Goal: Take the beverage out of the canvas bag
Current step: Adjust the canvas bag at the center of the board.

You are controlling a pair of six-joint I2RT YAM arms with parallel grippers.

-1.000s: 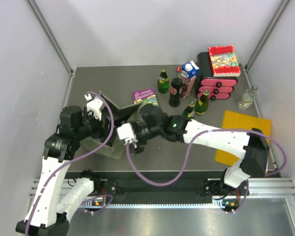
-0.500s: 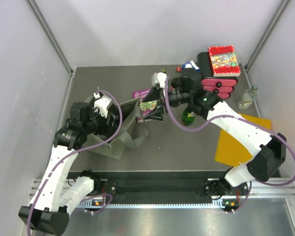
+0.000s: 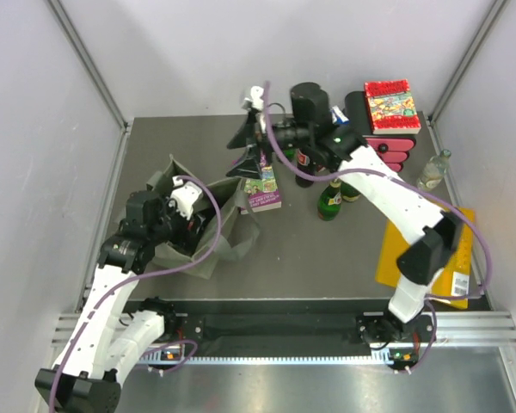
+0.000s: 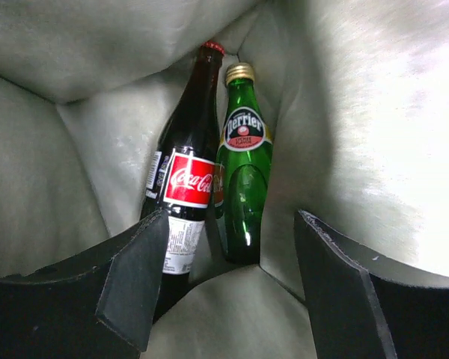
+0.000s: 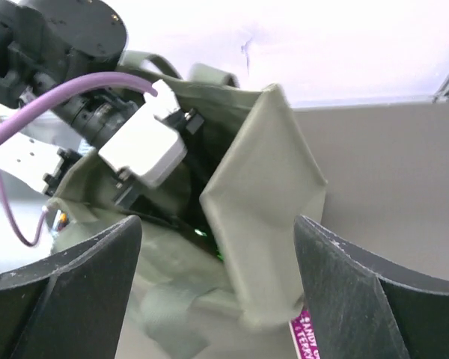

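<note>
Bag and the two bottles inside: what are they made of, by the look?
Bag: cloth, matte grey-green; it sags in soft folds. Cola bottle: dark and glossy, probably glass, though plastic cannot be ruled out. Green bottle: translucent green with sharp highlights, likely glass.

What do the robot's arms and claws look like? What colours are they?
The left arm and the right arm are both made of smooth white tube parts joined by chunky black round joints. A purple cable loops along each one. The left claw and the right claw each have two flat, dark grey fingers shaped like wedges.
</note>
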